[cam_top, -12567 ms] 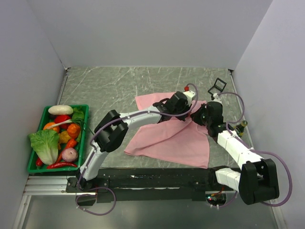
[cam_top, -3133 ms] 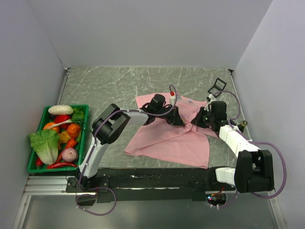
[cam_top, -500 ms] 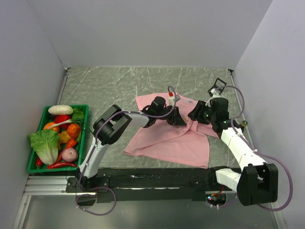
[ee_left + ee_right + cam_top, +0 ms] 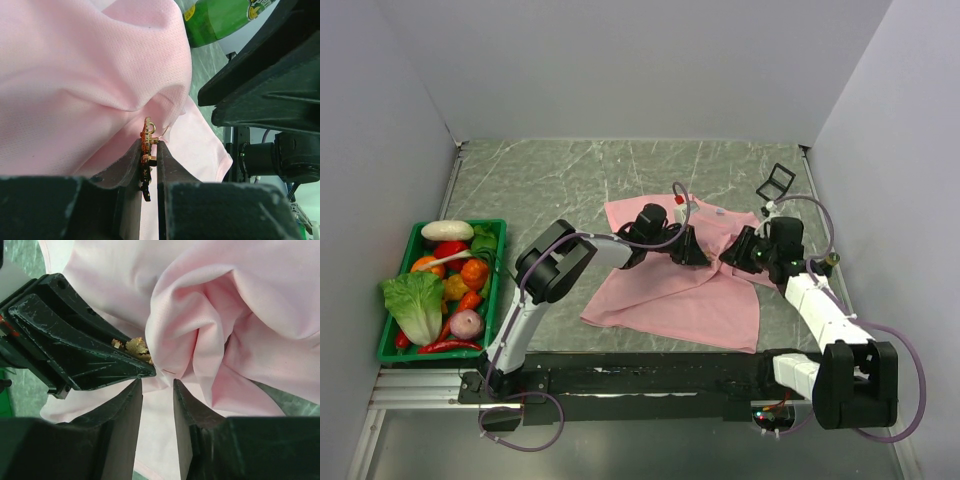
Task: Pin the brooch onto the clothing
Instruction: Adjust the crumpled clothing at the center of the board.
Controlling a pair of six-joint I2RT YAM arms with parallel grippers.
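Observation:
The pink clothing (image 4: 670, 290) lies spread on the table, bunched into folds between the two grippers. My left gripper (image 4: 150, 145) is shut on the brooch (image 4: 146, 136), a tiny orange-red pin with gold fittings, which sticks out of the fingertips against a fold of the clothing (image 4: 75, 75). In the right wrist view the gold back of the brooch (image 4: 135, 346) shows at the left gripper's black fingers (image 4: 75, 340), touching the puckered clothing (image 4: 240, 305). My right gripper (image 4: 157, 385) is open just below that spot, with only flat fabric behind the gap. From above, the left gripper (image 4: 697, 256) and right gripper (image 4: 730, 256) nearly meet.
A green basket (image 4: 498, 290) of toy vegetables and fruit stands at the table's left edge. A black wire clip (image 4: 776, 182) lies at the back right. A green bottle (image 4: 220, 20) is close to the right arm, near the right wall.
The right wrist has drawn back toward me, and its jaws have narrowed somewhat. The left gripper has moved lower and turned with the brooch.

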